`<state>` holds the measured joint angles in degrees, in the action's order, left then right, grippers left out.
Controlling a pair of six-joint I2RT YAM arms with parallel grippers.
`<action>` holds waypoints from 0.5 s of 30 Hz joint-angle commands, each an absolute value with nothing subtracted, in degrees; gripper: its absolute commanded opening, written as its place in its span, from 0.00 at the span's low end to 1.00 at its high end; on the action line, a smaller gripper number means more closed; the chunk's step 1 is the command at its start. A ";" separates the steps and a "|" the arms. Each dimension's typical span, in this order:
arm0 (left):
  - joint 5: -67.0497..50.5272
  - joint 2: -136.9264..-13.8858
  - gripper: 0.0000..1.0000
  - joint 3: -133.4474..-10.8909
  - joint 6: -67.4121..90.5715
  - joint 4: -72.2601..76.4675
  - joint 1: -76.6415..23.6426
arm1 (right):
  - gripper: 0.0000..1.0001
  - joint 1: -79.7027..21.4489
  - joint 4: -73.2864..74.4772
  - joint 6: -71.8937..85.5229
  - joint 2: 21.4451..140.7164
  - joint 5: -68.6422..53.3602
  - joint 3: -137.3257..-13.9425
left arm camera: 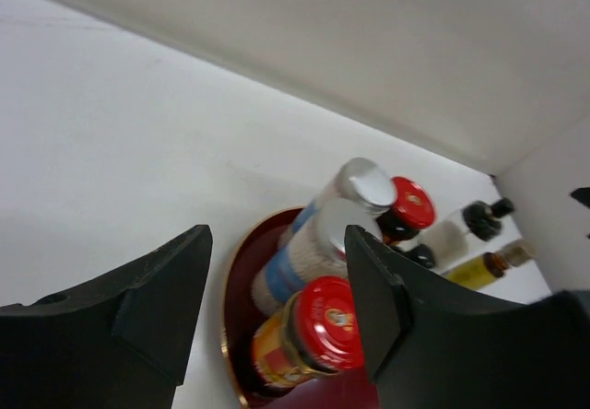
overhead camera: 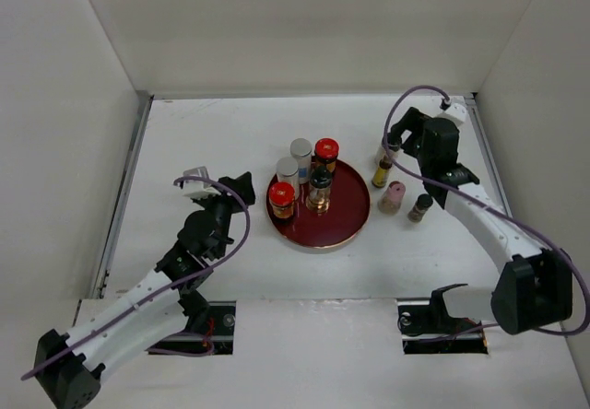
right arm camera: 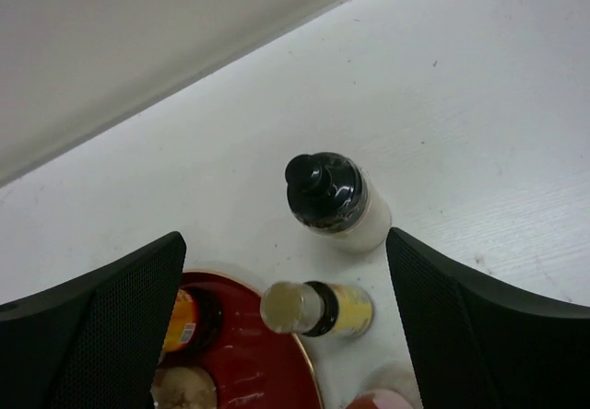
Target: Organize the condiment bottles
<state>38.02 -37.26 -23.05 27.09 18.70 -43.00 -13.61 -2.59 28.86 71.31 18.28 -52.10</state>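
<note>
A round dark red tray holds several condiment bottles: a red-capped jar, two silver-capped bottles, a red-capped bottle and an amber bottle. To its right on the table stand a yellow bottle, a pink-capped jar, a small black-capped jar and a white black-capped bottle. My left gripper is open and empty, just left of the tray, facing the red-capped jar. My right gripper is open and empty above the white bottle and the yellow bottle.
White walls enclose the table on the left, back and right. The right wall stands close behind my right arm. Purple cables loop over both arms. The tray's rim lies beside the yellow bottle.
</note>
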 commanded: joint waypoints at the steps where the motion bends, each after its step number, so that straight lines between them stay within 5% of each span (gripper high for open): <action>1: 39.29 -34.98 0.58 -20.48 32.16 11.97 -38.56 | 0.95 -12.09 4.82 25.40 76.36 14.68 -59.31; 15: 31.37 -37.96 0.60 -9.23 39.29 20.47 -25.97 | 0.97 -11.73 10.28 21.27 95.00 15.20 -73.21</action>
<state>33.82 -37.39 -10.04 37.67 13.89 -25.87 -12.01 9.30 22.81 93.54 15.40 -69.67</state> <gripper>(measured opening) 0.597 0.972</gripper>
